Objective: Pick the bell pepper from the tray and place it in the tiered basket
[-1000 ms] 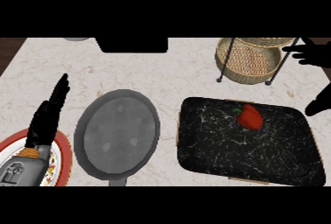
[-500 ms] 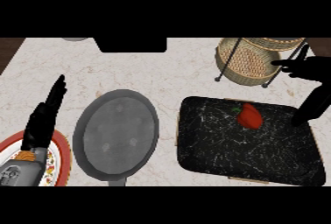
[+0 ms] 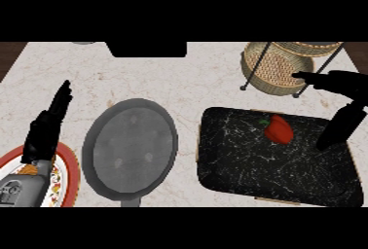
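A red bell pepper (image 3: 280, 129) lies on the black marbled tray (image 3: 251, 165), toward its upper right. The wicker tiered basket (image 3: 277, 65) stands behind the tray at the upper right. My right hand (image 3: 343, 99) hangs open just right of the pepper, thumb pointing down over the tray's right edge and fingers stretched left in front of the basket; it holds nothing. My left hand (image 3: 46, 127) rests open at the left edge, fingers pointing up.
A grey round pan (image 3: 131, 146) sits left of the tray. A red-rimmed plate (image 3: 63, 168) lies at the lower left under my left forearm. A dark object (image 3: 146, 48) stands at the counter's back edge.
My right hand has moved left and down from the far right edge, coming in over the tray's right side next to the pepper. The left hand and the pepper have stayed put.
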`<state>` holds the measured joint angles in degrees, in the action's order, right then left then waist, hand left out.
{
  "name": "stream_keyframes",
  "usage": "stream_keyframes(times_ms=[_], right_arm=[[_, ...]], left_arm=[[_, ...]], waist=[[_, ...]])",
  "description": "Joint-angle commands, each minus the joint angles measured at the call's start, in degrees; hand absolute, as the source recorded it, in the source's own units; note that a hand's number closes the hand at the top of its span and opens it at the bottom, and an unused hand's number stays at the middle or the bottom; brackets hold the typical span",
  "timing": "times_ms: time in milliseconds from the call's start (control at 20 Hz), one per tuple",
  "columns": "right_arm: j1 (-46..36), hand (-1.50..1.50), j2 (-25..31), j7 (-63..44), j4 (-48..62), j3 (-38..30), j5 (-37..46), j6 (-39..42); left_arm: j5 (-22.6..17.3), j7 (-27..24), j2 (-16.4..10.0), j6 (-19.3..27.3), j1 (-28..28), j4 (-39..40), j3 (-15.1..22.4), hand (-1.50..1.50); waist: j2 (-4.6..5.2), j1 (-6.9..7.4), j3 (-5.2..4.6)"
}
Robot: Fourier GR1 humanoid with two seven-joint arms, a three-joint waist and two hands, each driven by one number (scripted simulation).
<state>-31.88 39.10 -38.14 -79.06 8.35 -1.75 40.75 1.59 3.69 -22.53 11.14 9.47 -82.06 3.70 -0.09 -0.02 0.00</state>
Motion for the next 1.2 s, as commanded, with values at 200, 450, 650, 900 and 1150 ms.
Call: stream_keyframes(times_ms=[200, 450, 650, 900, 1150], right_arm=[[4.6, -1.5, -3.74, 3.54, -4.22, -1.08, 9.42, 0.11], [7.04, -1.5, -7.25, 2.11, -5.84, -1.4, 12.54, -0.37], [7.88, -1.5, -8.59, -5.41, -10.53, -3.83, 9.01, 3.71], [5.42, -1.5, -11.23, -3.99, -6.01, -4.5, 12.8, 3.98], [3.47, -1.5, -13.97, 3.07, 2.33, -3.16, 19.88, 2.02]], left_arm=[[2.71, -2.5, 2.54, -1.26, -1.71, 0.82, -1.7, 0.0], [3.41, -2.52, 3.48, -2.11, -1.5, 0.78, -3.41, 0.0], [2.96, -1.27, 2.57, -4.84, -2.97, -2.14, -4.9, 0.0], [5.4, -3.65, 5.6, -4.35, 2.33, 6.14, -5.02, 0.0], [7.69, -3.3, 7.62, -3.59, -0.97, 2.13, -4.04, 0.0]], waist=[[0.07, 0.1, -0.01], [0.07, 0.07, 0.0], [-0.01, 0.06, -0.02], [0.08, -0.14, -0.03], [0.14, 0.22, -0.01]])
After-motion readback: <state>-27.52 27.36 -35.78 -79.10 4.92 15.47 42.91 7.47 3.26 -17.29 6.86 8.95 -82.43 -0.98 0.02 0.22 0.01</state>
